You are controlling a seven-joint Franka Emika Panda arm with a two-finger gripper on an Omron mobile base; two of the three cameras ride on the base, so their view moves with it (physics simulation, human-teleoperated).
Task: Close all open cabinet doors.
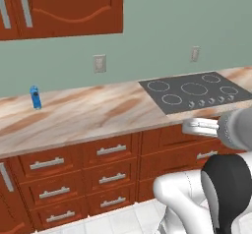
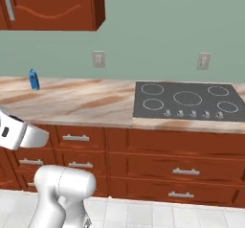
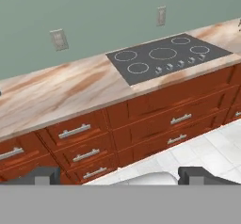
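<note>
The gripper [image 3: 120, 173] hung with its jaws wide apart and nothing between them, low in front of the drawers [image 3: 75, 130], well apart from the cabinet doors [image 1: 69, 7] up at top left, so any closing looked yet to begin.

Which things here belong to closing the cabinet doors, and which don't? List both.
Job:
- upper cabinet doors, shut as far as visible
- gripper, open, holding nothing

Lying about:
- blue bottle on the counter
- cooktop
- drawers
- wall outlets
</note>
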